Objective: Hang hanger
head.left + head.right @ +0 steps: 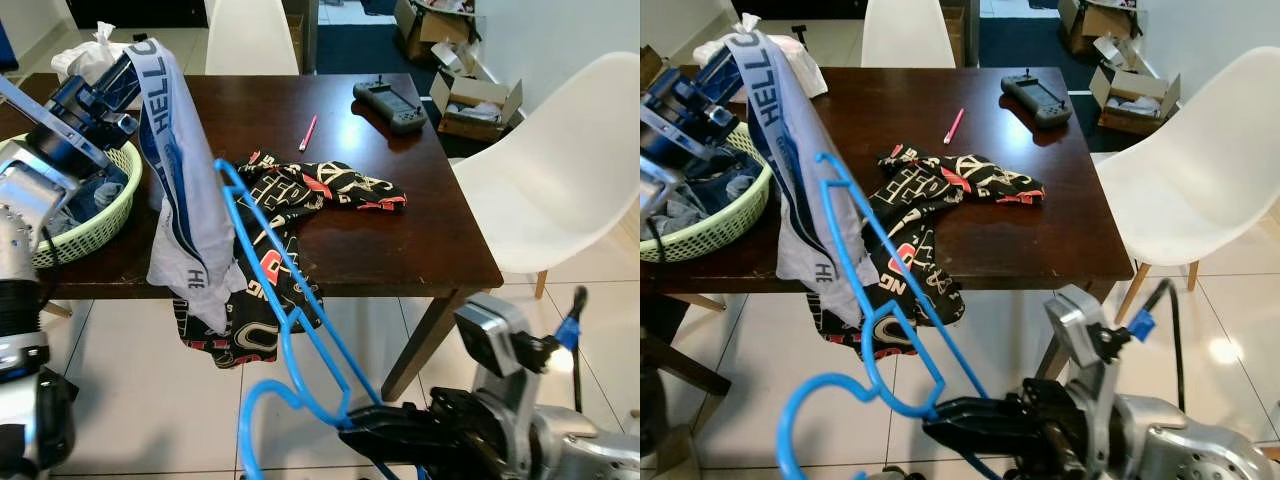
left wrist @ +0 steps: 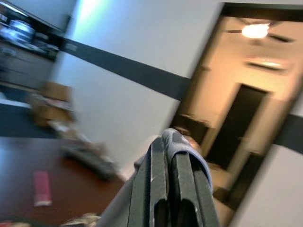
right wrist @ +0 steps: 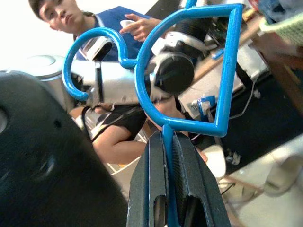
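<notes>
Gripping the blue hanger [image 1: 285, 330] down near its hook end, the right tool [image 1: 375, 435] has its two black fingers [image 3: 154, 189] clamped tight on the thin wire, which you can see running straight up between them in the right wrist view. So the hanger sits low and in front of the tabletop [image 1: 420, 225], its long side angling up toward the tabletop's near edge, hook curling down toward the floor.

Up over the tabletop's left end, the left tool [image 1: 120, 75] is pinched closed on the waistband of a grey garment [image 1: 185, 200], which dangles off the near edge just beside the hanger's top corner. A black patterned cloth [image 1: 300, 200] lies on the tabletop behind the hanger and spills over that same edge. A green basket [image 1: 100, 215] sits at the tabletop's left end, with a pink pen [image 1: 308, 132] and a dark controller [image 1: 390, 105] further back.

My take on handling: the hanger looks like thin stiff wire, super light, probably a bit springy and slick, so it could swivel in a narrow grip. Holding it at the neck under the hook seems sensible. The grey garment is floppy and will sag wherever it isn't held.
</notes>
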Robot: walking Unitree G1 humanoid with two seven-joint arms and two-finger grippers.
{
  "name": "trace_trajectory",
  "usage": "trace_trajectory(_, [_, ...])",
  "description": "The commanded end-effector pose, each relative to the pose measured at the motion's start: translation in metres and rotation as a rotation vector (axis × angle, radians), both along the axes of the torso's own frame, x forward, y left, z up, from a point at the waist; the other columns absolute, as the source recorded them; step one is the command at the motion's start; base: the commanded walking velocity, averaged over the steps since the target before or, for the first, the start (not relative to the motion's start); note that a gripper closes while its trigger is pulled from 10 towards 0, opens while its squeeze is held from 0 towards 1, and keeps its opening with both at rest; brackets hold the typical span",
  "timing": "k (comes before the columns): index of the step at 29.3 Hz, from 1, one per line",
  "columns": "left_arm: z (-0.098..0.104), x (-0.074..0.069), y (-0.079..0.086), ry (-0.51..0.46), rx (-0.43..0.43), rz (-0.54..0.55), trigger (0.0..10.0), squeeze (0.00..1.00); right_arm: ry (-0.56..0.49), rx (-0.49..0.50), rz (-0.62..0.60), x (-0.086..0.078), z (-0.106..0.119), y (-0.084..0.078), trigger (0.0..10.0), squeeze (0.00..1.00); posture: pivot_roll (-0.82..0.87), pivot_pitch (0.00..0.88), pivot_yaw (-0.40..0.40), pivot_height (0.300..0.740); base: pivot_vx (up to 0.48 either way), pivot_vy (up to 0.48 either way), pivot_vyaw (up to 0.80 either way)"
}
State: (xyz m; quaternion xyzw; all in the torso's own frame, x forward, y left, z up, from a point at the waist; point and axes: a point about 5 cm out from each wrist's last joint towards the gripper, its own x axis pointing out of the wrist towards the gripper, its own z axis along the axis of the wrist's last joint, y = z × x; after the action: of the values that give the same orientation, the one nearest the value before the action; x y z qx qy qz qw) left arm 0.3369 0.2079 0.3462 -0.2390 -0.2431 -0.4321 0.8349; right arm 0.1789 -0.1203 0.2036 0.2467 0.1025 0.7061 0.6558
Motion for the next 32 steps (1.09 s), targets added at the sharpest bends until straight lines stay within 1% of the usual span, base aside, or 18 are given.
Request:
trace_trajectory(1, [0.003, -0.002, -0.008, -0.025, 0.019, -0.055, 10.0, 0.00, 0.016, -0.007, 0.003, -0.001, -0.004, 0.003, 0.0, 0.00, 0.07, 0.193, 0.047, 0.740, 0.000, 0.000, 0.00])
trace_trajectory(9, [0.008, 0.003, -0.017, -0.037, 0.022, -0.095, 10.0, 0.00, 0.009, -0.011, 0.034, 0.000, -0.003, 0.008, 0.0, 0.00, 0.08, 0.198, 0.043, 0.740, 0.000, 0.000, 0.00])
trace_trajectory(13, [0.008, 0.004, -0.018, -0.041, 0.027, -0.103, 10.0, 0.00, 0.007, -0.013, 0.034, 0.001, -0.003, 0.009, 0.0, 0.00, 0.08, 0.199, 0.044, 0.740, 0.000, 0.000, 0.00])
trace_trajectory(16, [0.009, 0.005, -0.020, -0.044, 0.032, -0.112, 10.0, 0.00, 0.002, -0.028, 0.016, 0.004, -0.004, 0.013, 0.0, 0.00, 0.08, 0.201, 0.046, 0.740, 0.000, 0.000, 0.00])
trace_trajectory(18, [0.010, 0.004, -0.021, -0.050, 0.032, -0.122, 10.0, 0.00, -0.006, -0.035, -0.019, 0.008, -0.005, 0.016, 0.0, 0.00, 0.08, 0.202, 0.050, 0.740, 0.000, 0.000, 0.00])
trace_trajectory(32, [0.009, -0.002, -0.025, -0.057, 0.024, -0.149, 10.0, 0.00, -0.026, -0.023, -0.107, 0.020, -0.004, 0.019, 0.0, 0.00, 0.09, 0.195, 0.053, 0.740, 0.000, 0.000, 0.00])
